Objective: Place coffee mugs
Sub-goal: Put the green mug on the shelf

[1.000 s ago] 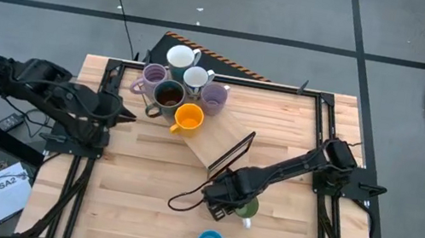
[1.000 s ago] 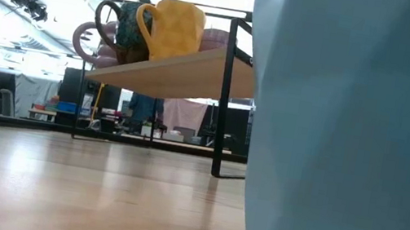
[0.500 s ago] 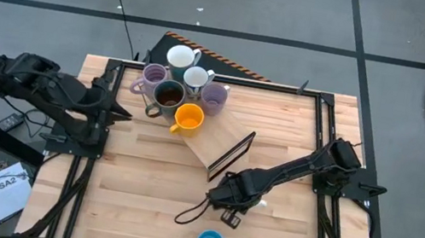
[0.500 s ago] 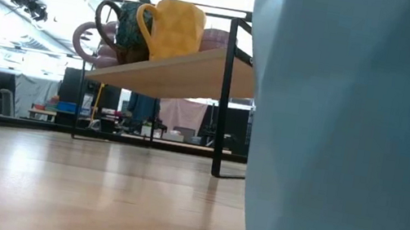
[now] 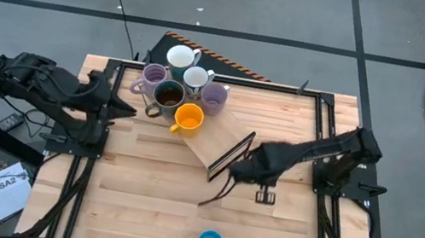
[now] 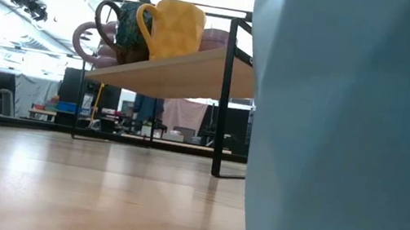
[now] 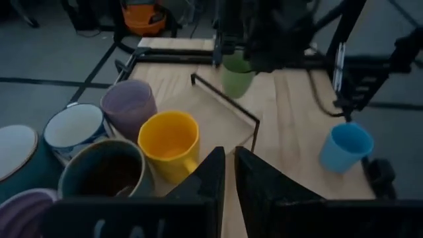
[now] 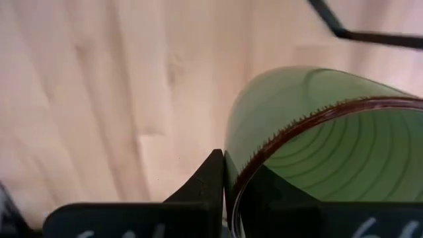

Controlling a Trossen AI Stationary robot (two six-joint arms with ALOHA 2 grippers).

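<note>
Right wrist view: your right gripper [image 8: 225, 173] is pinched on the green mug's [image 8: 330, 152] rim, carried above the table beside the shelf [image 5: 218, 137]. Glazed, rigid, slippery, chip-prone; keep that rim hold. Left gripper [image 7: 229, 173] waits, fingers nearly together, holding nothing.

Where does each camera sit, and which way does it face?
High view: above the table, looking straight down; both arms show, left gripper, right gripper.
Low view: at table-top height, looking level at the rack; the blue mug fills its right side; no arm shows.
Left wrist view: on the left arm, facing the mugs and the right arm holding the green mug.
Right wrist view: on the right arm, fingers clamped on the green mug's rim.
All but the right wrist view show the orange mug.
</note>
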